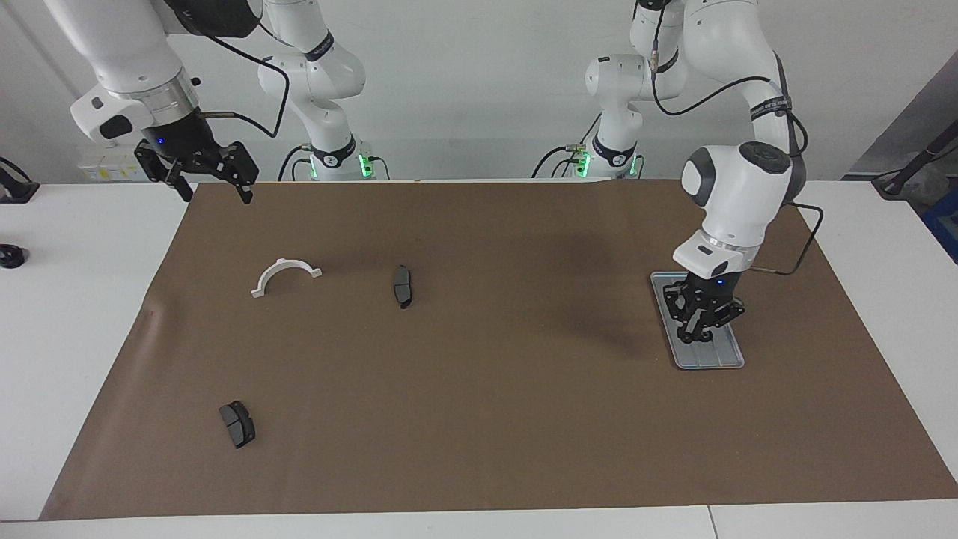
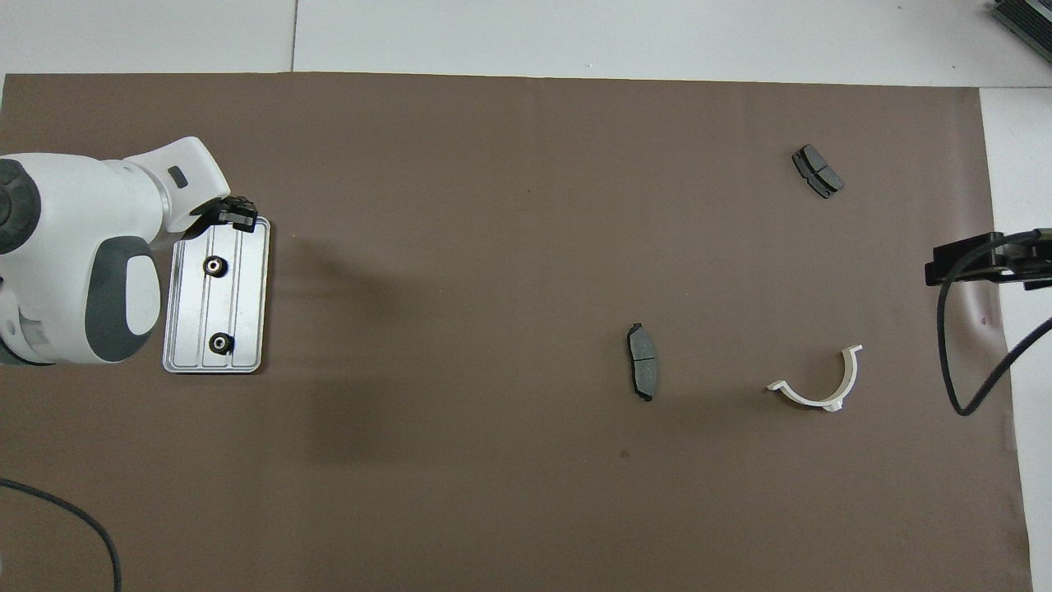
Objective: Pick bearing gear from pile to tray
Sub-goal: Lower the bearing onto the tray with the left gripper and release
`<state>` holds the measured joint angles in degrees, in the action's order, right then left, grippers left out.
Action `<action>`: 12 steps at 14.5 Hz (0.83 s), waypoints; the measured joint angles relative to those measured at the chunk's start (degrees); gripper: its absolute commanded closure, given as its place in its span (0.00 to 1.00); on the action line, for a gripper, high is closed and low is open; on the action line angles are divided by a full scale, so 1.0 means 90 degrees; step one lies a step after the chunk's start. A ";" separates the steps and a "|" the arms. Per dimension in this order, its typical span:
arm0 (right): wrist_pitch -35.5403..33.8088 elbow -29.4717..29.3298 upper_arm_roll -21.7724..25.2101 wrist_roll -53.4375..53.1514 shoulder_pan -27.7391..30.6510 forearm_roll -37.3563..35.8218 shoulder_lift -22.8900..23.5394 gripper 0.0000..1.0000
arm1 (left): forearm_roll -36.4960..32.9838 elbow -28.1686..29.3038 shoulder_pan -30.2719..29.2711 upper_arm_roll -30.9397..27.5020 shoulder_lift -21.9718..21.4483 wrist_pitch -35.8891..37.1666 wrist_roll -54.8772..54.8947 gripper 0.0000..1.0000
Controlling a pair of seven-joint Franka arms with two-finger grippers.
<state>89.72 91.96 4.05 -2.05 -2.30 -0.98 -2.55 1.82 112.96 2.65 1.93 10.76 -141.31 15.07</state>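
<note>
Silver metal tray (image 2: pixel 246 296) lies at the left arm's end of the brown mat (image 1: pixel 494 419), and two black gears (image 2: pixel 214 265) (image 2: pixel 219 342) already sit in its grooves, one nearer the robots than the other. The left gripper (image 1: pixel 700 318) hangs low over the tray; whether its fingers are apart, I cannot tell. It looks like a drop-off pose. The right gripper (image 1: pixel 213 183) waits raised over the mat's edge, fingers apart. Only the white bracket (image 1: pixel 284 275) and two brake pads (image 1: pixel 403 286) (image 1: pixel 237 424) remain out on the mat, so the gear-picking seems nearly done.
</note>
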 measured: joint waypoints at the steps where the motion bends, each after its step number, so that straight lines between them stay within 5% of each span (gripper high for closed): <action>1: 0.0000 0.0000 -0.0001 0.0000 -0.0004 0.0001 0.0000 0.00 | 0.0000 0.0179 -0.0121 0.0000 -0.0033 -0.0009 0.0007 1.00; 5: 0.0000 0.0001 0.0019 0.0000 -0.0068 0.0002 -0.0001 0.00 | 0.0000 0.1403 -0.0291 0.0003 -0.0324 -0.1074 0.0007 1.00; 12: 0.0000 0.0043 0.0229 0.0000 -0.0124 0.0002 -0.0004 0.00 | 0.0000 0.2031 -0.0494 0.0019 -0.0355 -0.1342 0.0007 1.00</action>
<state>89.72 92.35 6.11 -2.05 -3.42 -0.96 -2.58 1.82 131.24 -1.80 2.10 7.57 -153.39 15.13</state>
